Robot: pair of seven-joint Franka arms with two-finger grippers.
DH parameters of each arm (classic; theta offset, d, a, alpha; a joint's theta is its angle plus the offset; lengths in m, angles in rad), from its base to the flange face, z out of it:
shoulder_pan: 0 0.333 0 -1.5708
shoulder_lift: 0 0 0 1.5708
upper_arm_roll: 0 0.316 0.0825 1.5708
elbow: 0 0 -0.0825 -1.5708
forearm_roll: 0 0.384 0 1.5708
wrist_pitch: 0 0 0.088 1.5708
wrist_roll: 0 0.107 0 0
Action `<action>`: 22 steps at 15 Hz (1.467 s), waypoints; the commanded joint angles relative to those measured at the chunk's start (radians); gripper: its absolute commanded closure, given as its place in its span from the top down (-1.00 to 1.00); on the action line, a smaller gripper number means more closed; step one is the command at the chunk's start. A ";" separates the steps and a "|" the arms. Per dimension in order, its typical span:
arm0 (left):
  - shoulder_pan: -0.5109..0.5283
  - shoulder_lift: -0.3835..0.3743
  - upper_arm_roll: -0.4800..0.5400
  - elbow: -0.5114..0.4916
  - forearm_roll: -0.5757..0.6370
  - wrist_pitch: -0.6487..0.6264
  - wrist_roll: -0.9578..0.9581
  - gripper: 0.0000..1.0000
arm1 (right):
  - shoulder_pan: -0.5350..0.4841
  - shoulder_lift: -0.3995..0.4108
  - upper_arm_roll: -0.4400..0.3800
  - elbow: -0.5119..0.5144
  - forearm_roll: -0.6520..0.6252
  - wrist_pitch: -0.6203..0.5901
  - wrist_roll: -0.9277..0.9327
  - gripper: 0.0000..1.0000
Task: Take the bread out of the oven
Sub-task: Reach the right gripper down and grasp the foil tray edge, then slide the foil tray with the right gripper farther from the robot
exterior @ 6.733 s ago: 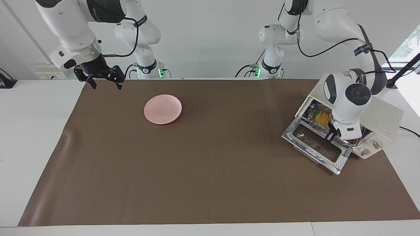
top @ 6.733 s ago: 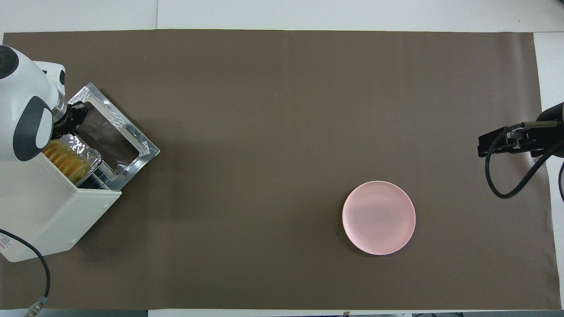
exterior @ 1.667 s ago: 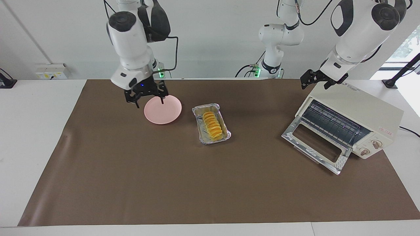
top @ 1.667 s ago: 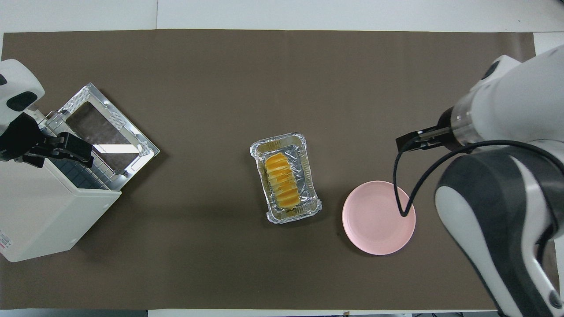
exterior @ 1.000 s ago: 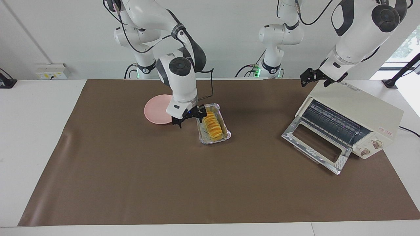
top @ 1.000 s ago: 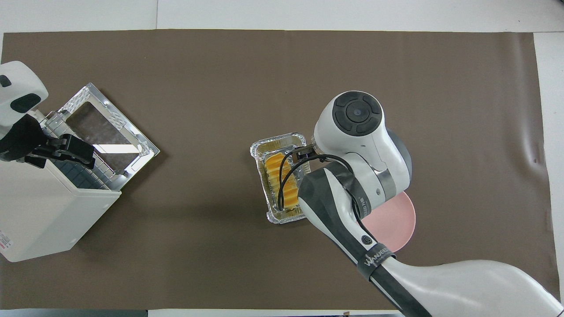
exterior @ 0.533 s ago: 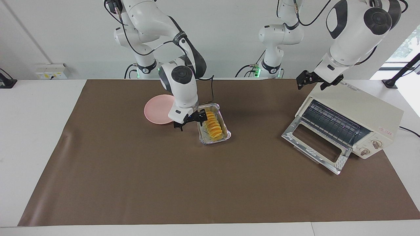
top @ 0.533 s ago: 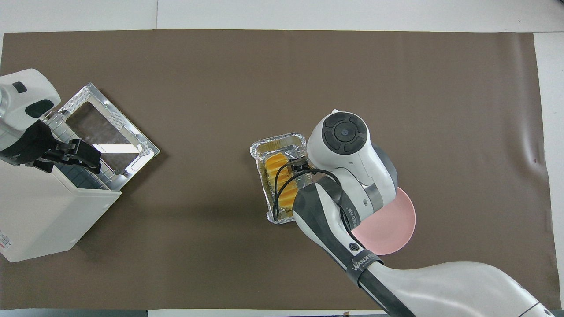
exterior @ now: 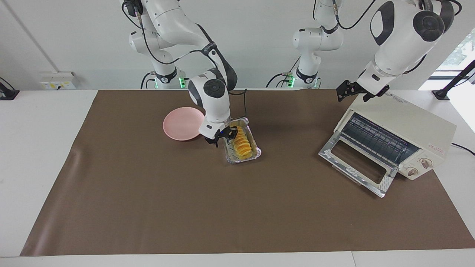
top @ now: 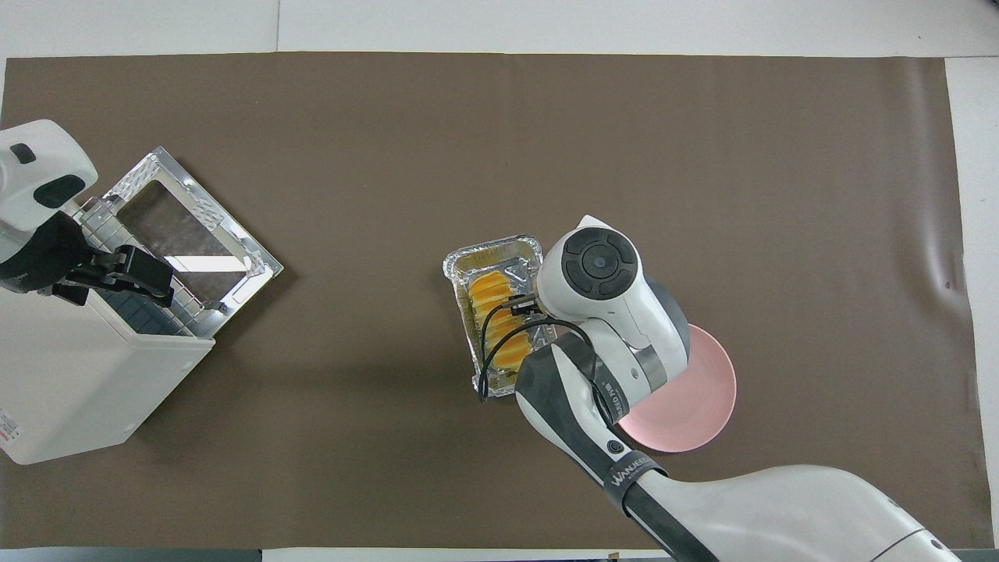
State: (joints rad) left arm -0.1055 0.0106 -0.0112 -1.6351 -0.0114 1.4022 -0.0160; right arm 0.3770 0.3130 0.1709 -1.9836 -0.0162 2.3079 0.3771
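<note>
Facing view: right gripper [exterior: 223, 139], grip unclear, sits down at the bread [exterior: 241, 142] in its foil tray [exterior: 256, 151].

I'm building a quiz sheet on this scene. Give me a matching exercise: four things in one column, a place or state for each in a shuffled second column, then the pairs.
1. bread
2. plate
3. oven
4. left gripper

A. door dropped open
B. empty, beside the foil tray
C. over the oven's top edge
D. lying in the foil tray

Pairs: 1-D, 2-B, 3-A, 4-C
</note>
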 commanded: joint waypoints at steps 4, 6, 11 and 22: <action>0.012 -0.018 -0.006 -0.012 0.018 0.017 0.007 1.00 | 0.000 -0.017 0.001 -0.035 0.013 0.048 0.077 -1.00; 0.012 -0.018 -0.004 -0.012 0.018 0.017 0.007 1.00 | -0.015 -0.034 0.001 -0.017 0.013 0.029 0.069 -1.00; 0.012 -0.018 -0.004 -0.012 0.018 0.017 0.007 1.00 | -0.261 -0.071 -0.005 0.107 0.268 -0.206 -0.313 -1.00; 0.012 -0.018 -0.004 -0.012 0.018 0.017 0.007 1.00 | -0.491 -0.037 -0.014 -0.012 0.308 -0.039 -0.399 -1.00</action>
State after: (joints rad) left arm -0.0995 0.0102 -0.0113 -1.6350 -0.0114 1.4050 -0.0160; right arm -0.0931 0.2866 0.1450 -1.9473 0.2700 2.2201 -0.0244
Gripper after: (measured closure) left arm 0.000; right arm 0.982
